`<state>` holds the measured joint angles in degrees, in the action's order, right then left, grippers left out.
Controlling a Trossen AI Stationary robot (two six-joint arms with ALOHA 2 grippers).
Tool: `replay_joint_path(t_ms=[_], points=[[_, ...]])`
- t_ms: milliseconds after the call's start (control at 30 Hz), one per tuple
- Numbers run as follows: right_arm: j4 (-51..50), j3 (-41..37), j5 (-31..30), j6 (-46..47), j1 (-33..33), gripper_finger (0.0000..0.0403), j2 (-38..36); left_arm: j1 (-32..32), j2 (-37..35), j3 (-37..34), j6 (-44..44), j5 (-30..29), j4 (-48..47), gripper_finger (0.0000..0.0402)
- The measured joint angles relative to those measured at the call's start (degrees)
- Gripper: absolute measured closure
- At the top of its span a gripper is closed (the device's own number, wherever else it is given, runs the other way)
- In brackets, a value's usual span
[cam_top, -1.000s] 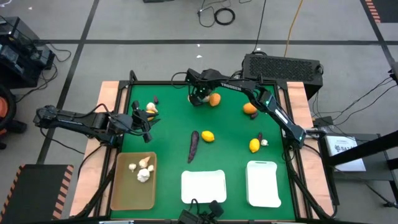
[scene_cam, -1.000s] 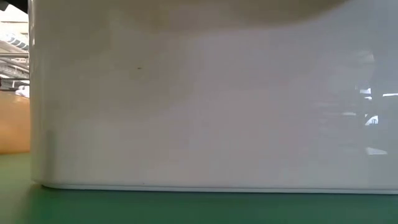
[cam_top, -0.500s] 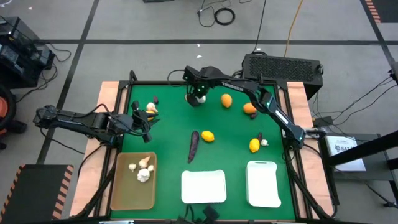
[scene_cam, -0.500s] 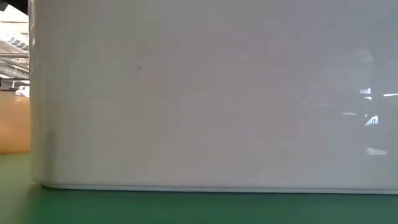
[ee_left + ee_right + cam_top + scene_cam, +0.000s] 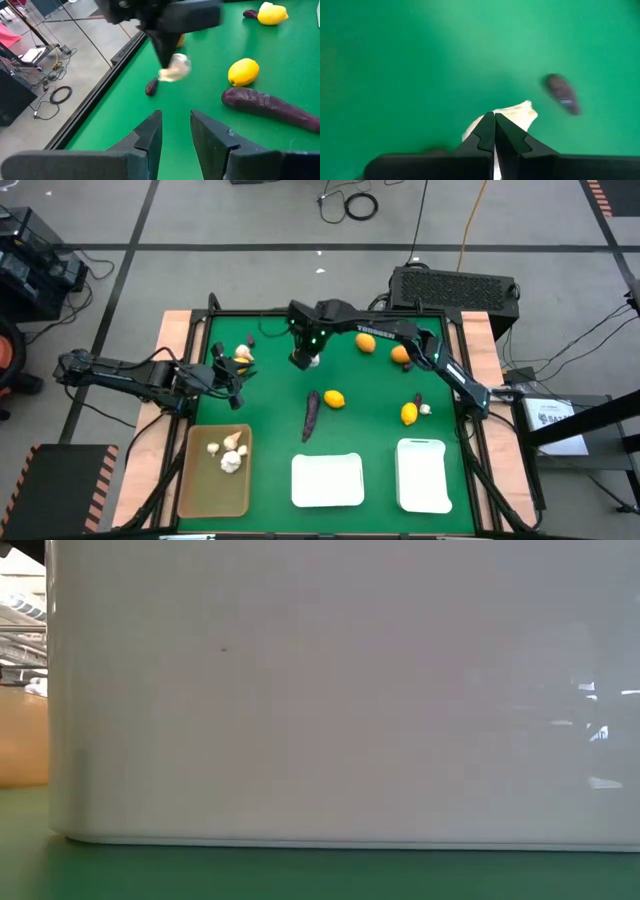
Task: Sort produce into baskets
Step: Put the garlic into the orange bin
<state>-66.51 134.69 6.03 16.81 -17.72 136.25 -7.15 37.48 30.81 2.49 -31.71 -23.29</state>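
The green felt table (image 5: 270, 430) carries three baskets along its near edge: the long tan-brown tray (image 5: 215, 475) at left holding four whitish knobbly bulbs (image 5: 229, 452), the white middle tray (image 5: 327, 480), and the white right tray (image 5: 423, 474). A dark purple elongated piece (image 5: 311, 413) lies mid-table, a yellow citrus fruit (image 5: 335, 399) just beside it on the right. Two round orange fruits (image 5: 366, 342) lie at the far side.

A: How's the light from above?

B: Bright and even; the green surface (image 5: 350, 425) shows only short, soft shadows under the produce.

A: And down low?

B: A white basket wall (image 5: 330, 700) fills the view, close, with faint glare patches towards one side.

A: The wrist cameras?

B: The right arm (image 5: 165, 20) smears with motion blur in the left one; the small purple piece (image 5: 561, 93) looks soft.
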Motion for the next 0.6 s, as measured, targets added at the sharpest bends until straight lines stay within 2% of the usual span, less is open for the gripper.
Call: replay_joint_path(t_ms=[400, 600], points=[[2.08, 0.00, 0.20, -0.57, 9.48, 0.0402, 0.00, 0.00, 0.01, 0.00, 0.12, 0.00, 0.02, 0.0292], [5.94, 0.00, -3.17, -0.13, 12.95, 0.0402, 0.47, 0.01, 0.01, 0.00, 0.15, -0.01, 0.02, 0.0292]])
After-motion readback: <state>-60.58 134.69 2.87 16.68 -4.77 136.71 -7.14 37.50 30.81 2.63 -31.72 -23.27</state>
